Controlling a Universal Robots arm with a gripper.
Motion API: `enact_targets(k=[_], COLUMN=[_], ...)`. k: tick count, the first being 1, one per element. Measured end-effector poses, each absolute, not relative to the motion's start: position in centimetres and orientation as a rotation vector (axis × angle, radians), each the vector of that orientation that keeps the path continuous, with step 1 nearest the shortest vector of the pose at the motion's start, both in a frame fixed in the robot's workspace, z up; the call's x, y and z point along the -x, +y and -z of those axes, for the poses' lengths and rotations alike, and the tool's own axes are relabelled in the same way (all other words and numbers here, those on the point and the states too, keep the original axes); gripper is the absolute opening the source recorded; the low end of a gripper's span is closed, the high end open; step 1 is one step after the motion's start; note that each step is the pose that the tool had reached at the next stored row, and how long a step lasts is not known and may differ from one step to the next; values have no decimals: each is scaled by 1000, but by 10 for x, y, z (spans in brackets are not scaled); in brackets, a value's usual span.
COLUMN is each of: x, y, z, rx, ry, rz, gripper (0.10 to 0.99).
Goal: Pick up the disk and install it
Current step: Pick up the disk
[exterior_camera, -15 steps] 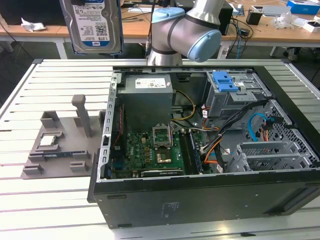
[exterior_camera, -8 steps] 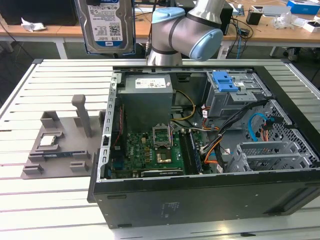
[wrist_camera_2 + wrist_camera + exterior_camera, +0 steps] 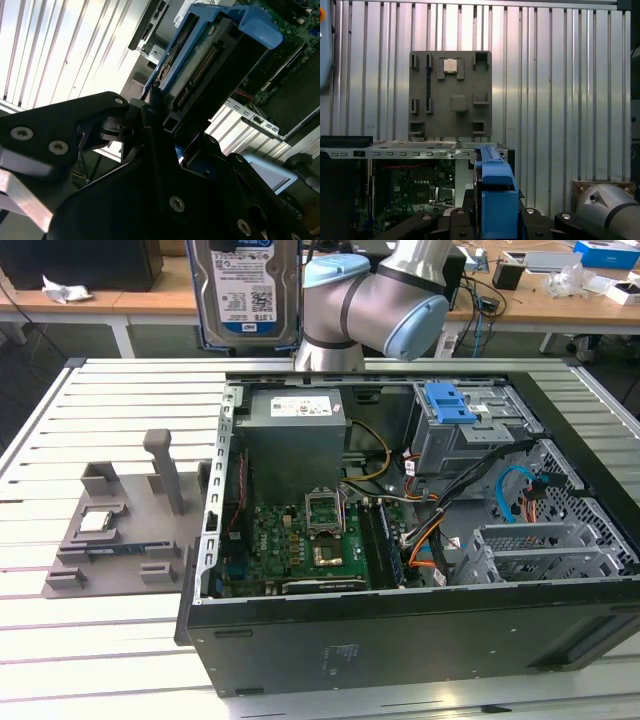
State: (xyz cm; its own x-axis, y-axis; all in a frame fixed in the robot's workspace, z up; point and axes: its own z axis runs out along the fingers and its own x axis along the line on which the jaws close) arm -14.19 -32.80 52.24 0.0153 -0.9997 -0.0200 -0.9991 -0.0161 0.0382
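The case [image 3: 400,640] lies open on the table [image 3: 120,390], with the fixture [image 3: 120,530] just beside it on the exterior view's left (a chip [image 3: 98,522] sits in it). The bay [image 3: 470,425] is in the case's near right corner. The disk [image 3: 243,290] hangs upright behind the case.

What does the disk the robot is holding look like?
The disk is a flat silver metal rectangle with a white-and-blue label on its face and a blue plastic frame along its edges. In the second wrist view, connector pins show at one end. It stands upright in the air, above the far side of the open computer case, clamped by the gripper.
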Motion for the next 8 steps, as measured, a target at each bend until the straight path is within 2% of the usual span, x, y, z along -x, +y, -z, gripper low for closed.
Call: enact_targets(k=[8], x=[107], y=[-328], z=[-522], rx=[-2229], ry=[-2194], rz=[65], gripper=[365])
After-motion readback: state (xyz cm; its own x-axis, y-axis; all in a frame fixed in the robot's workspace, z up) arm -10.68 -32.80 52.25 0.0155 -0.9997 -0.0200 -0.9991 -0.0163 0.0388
